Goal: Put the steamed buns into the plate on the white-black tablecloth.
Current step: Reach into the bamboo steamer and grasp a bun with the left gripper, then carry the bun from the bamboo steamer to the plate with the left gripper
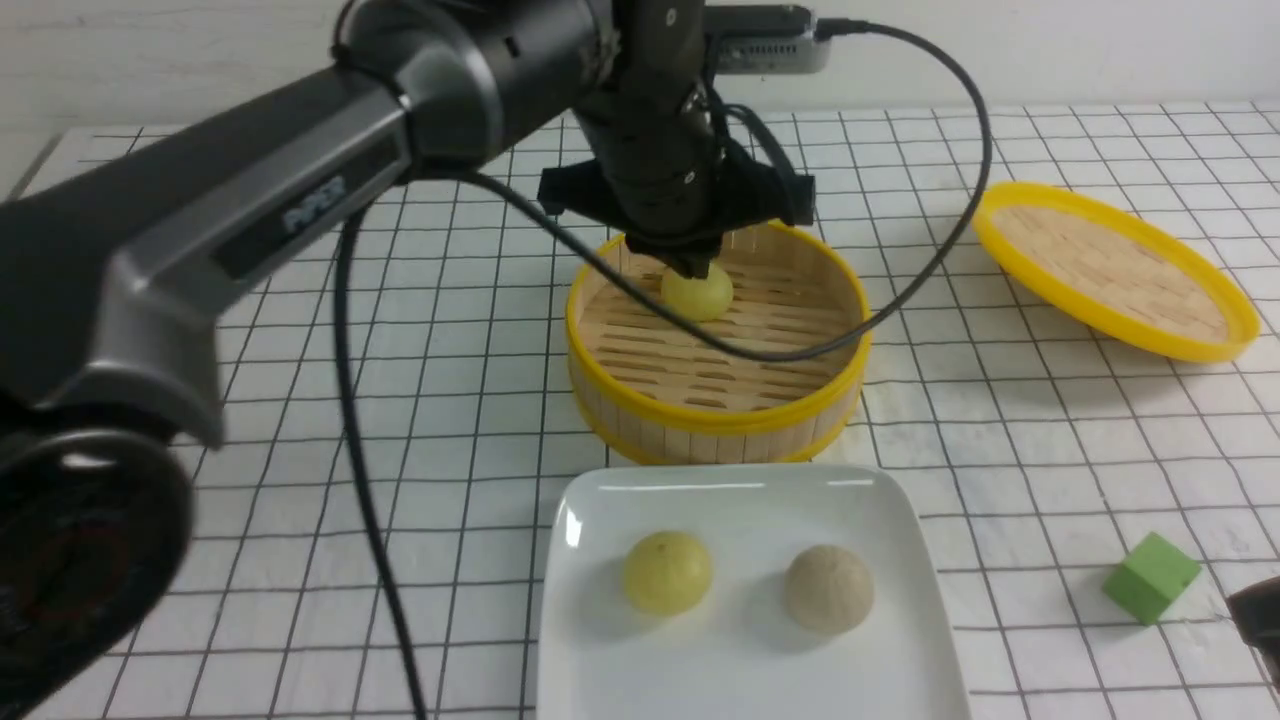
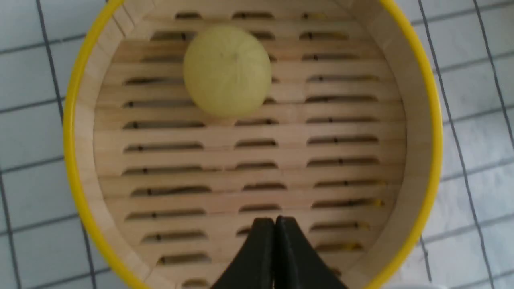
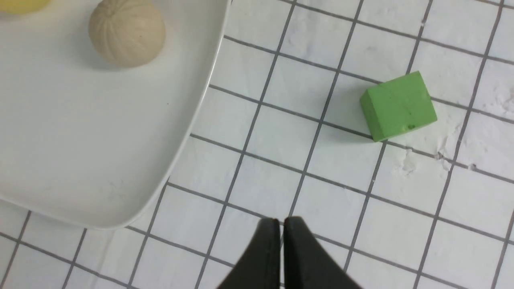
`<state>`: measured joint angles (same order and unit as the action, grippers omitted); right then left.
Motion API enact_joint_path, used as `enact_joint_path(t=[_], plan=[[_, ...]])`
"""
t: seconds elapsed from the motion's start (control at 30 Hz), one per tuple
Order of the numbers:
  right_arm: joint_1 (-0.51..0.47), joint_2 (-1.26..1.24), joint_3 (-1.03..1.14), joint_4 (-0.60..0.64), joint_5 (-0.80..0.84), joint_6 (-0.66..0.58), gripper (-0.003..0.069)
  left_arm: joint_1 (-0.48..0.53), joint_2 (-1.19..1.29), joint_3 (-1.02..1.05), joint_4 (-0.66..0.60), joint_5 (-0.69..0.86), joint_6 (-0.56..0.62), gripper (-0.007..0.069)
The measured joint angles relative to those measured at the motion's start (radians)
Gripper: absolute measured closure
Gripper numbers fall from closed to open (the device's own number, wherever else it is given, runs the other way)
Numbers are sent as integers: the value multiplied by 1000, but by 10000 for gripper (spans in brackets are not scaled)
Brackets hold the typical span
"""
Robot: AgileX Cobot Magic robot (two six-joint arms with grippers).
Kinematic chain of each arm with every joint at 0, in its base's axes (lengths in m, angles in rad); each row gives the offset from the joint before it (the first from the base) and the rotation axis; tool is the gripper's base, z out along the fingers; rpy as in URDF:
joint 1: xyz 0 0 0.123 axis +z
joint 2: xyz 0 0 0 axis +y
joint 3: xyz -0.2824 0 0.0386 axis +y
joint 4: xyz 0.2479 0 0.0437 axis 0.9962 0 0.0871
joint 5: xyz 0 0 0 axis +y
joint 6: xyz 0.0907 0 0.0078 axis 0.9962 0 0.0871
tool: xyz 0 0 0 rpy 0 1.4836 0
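Across the desk, the tablecloth (image 1: pixel 1050 450) with its thin black grid carries everything I need. My left arm (image 1: pixel 250 230) fills the upper left of the front view, reaching over so that its wrist hangs above the steamer. Nearest me sits the white plate (image 1: pixel 740 670), just in front of the steamer (image 1: pixel 720 420), so the carry from one to the other is short. The lid (image 1: pixel 1110 270) lies well off to the right, which leaves the steamer open from above.

Two buns are on the plate already, a yellow bun (image 1: pixel 667 572) and a beige bun (image 1: pixel 828 588). They sit side by side, not touching, with bare plate around them for a third. The last bun (image 1: pixel 700 293) lies on the steamer's slats, toward the far side. A green cube (image 1: pixel 1150 577) to the right of the plate has no part in this.

The left fingers (image 2: pixel 261 249) are pressed together and grip nothing. The wrist camera shows the bun ahead of their tips, not between them, so I judge I must spread them before lowering. The right fingers (image 3: pixel 263 257) are all but closed and empty, parked over bare cloth between the plate's corner and the cube, out of the left arm's way.
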<state>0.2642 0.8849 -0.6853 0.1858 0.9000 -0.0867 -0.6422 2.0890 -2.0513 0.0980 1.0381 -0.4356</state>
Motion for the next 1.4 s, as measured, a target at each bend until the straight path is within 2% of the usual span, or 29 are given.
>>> enact_joint_path(t=[0.1, 0.17, 0.2, 0.27, 0.33, 0.4, 0.53, 0.6, 0.7, 0.77, 0.8, 0.87, 1.03, 1.07, 1.1, 1.13, 1.27, 1.37, 1.4], plan=[[0, 0, 0, 0, 0, 0, 625, 8, 75, -114, 5, 24, -6, 589], [0, 0, 0, 0, -1, 0, 622, 20, 167, -244, 10, 43, -11, 492], [0, 0, 0, 0, -1, 0, 622, 21, 176, -257, 11, 43, -11, 475], [0, 0, 0, 0, -1, 0, 618, 28, 230, -307, 25, 33, -19, 360], [0, 0, 0, 6, -1, 0, 616, 30, 254, -315, 40, 20, -24, 303], [0, 0, 0, 12, -2, 0, 613, 35, 301, -319, 84, -14, -27, 209], [0, 0, 0, 20, -2, 0, 609, 39, 351, -319, 146, -42, -28, 148], [0, 0, 0, 24, -2, 0, 604, 40, 380, -319, 175, -49, -28, 158], [0, 0, 0, 25, -2, 0, 600, 40, 406, -324, 176, -49, -54, 258], [0, 0, 0, 25, -2, 0, 598, 39, 411, -326, 172, -34, -74, 380], [0, 0, 0, 25, -2, 0, 596, 39, 408, -333, 168, -6, -75, 488], [0, 0, 0, 29, 0, 0, 593, 39, 393, -350, 149, 44, -62, 576], [0, 0, 0, 34, 5, -1, 585, 40, 301, -436, 65, 191, 48, 600], [0, 0, 0, 36, 5, -1, 583, 40, 267, -465, 38, 199, 99, 600], [0, 0, 0, 36, 6, -1, 583, 40, 259, -468, 38, 199, 99, 600], [0, 0, 0, 40, 8, -1, 580, 40, 178, -489, 0, 199, 178, 600], [0, 0, 0, 41, 13, -1, 578, 40, 34, -486, -58, 199, 242, 600], [0, 0, 0, 41, 13, -1, 575, 40, -118, -353, -112, 199, 261, 600], [0, 0, 0, 41, 13, -1, 573, 40, -193, -242, -128, 199, 267, 600]])
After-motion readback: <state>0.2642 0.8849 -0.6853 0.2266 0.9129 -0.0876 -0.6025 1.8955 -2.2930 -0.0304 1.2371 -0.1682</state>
